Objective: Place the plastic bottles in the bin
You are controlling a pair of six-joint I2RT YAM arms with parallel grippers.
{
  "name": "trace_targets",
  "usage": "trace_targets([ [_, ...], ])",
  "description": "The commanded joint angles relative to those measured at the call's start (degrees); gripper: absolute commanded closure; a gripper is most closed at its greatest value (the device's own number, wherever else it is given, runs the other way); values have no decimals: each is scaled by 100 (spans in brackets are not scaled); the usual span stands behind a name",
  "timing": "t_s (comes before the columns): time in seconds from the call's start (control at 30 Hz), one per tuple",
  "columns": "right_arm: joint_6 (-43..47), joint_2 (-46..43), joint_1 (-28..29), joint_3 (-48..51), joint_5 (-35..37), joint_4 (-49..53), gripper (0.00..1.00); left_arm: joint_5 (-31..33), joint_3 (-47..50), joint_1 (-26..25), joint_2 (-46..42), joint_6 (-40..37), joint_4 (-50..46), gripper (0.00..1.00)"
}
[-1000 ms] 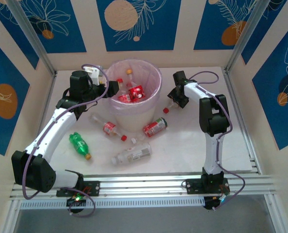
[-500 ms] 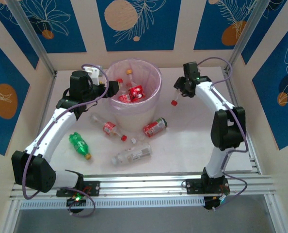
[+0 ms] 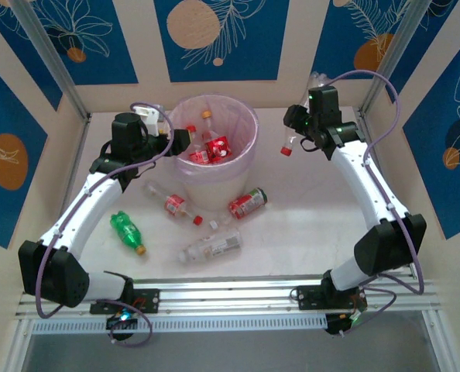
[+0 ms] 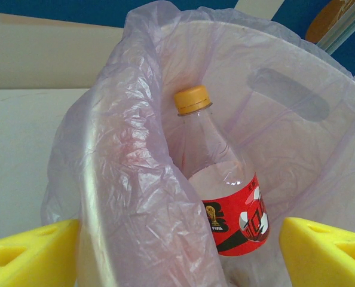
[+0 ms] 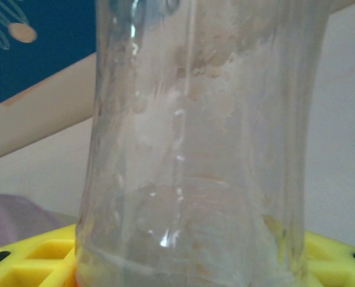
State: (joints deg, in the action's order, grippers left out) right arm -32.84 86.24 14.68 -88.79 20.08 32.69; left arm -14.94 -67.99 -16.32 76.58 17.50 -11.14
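Observation:
The bin (image 3: 224, 183), a white pail with a pink-lilac bag, stands at the back middle and holds several red-labelled bottles (image 3: 211, 147). My left gripper (image 3: 180, 140) is open at its left rim (image 4: 124, 155), one yellow finger (image 4: 34, 257) on each side of the rim, facing a yellow-capped bottle (image 4: 222, 179) inside. My right gripper (image 3: 300, 125) is raised to the right of the bin, shut on a clear bottle (image 3: 290, 141) (image 5: 195, 149) whose red cap hangs down. On the table lie a red-labelled bottle (image 3: 172, 204), a crushed red one (image 3: 248, 203), a green one (image 3: 126, 229) and a pale-labelled one (image 3: 211, 246).
Aluminium posts (image 3: 48, 58) and patterned blue walls close in the table on three sides. A rail (image 3: 230, 293) runs along the near edge between the arm bases. The red cap (image 3: 198, 220) on the red-labelled bottle lies by the bin's front.
My right arm has lifted the clear bottle off the table beside the bin and swung up and back to the right. The left arm has not moved.

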Motion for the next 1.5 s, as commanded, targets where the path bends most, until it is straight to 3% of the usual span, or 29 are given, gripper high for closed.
trace_targets([
  [0.0,199,-313,209,-325,21,53,44,54,257,-218,250,-411,-987,16],
  [0.37,312,-465,1501,-907,-85,-435,46,70,248,-241,225,-418,-987,16],
  [0.77,494,1062,2690,-2243,-344,-543,46,80,246,-267,197,-449,-1004,16],
  [1.0,880,1993,2843,-2884,-608,-254,46,102,242,-267,156,-456,-1004,16],
  [1.47,1096,2060,2829,-1946,-1006,-255,45,105,236,-271,182,-463,-1000,16],
])
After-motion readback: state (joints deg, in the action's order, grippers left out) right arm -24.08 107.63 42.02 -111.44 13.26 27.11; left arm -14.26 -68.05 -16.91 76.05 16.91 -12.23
